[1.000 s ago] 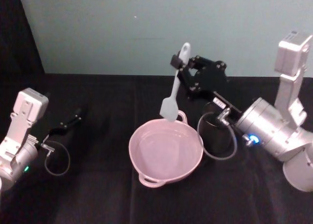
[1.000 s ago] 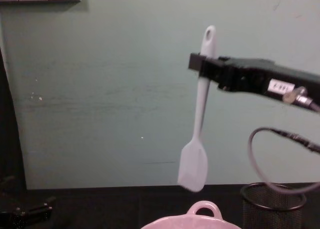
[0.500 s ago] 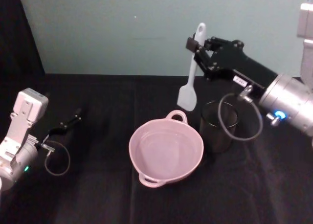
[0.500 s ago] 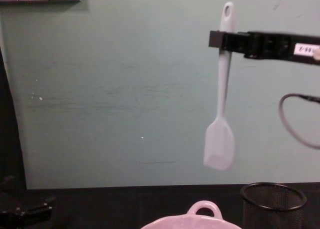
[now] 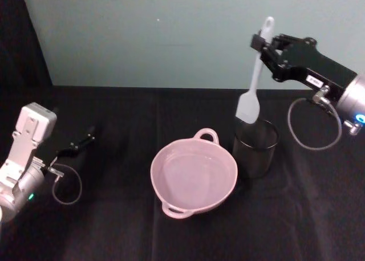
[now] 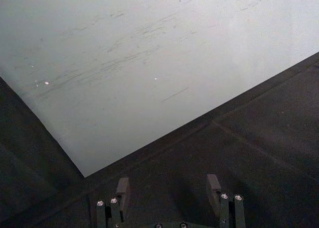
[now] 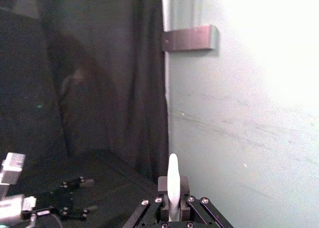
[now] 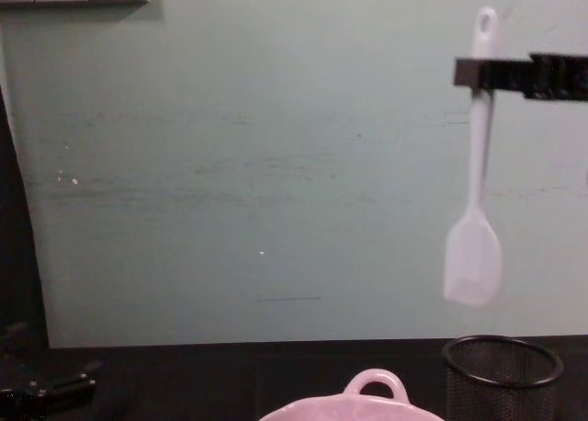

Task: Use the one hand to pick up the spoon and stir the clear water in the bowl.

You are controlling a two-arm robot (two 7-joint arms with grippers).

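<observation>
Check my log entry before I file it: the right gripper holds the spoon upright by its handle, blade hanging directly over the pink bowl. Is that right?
Not quite. The right gripper does hold the spoon upright by its handle, but the blade hangs over the black mesh cup, not the pink bowl. The chest view shows it best.

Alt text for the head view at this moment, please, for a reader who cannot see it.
The right end effector holds the white spoon upright by its handle, blade down, above the black mesh cup. The pink bowl of clear water sits on the black table left of the cup. The left end effector rests open, far left.
</observation>
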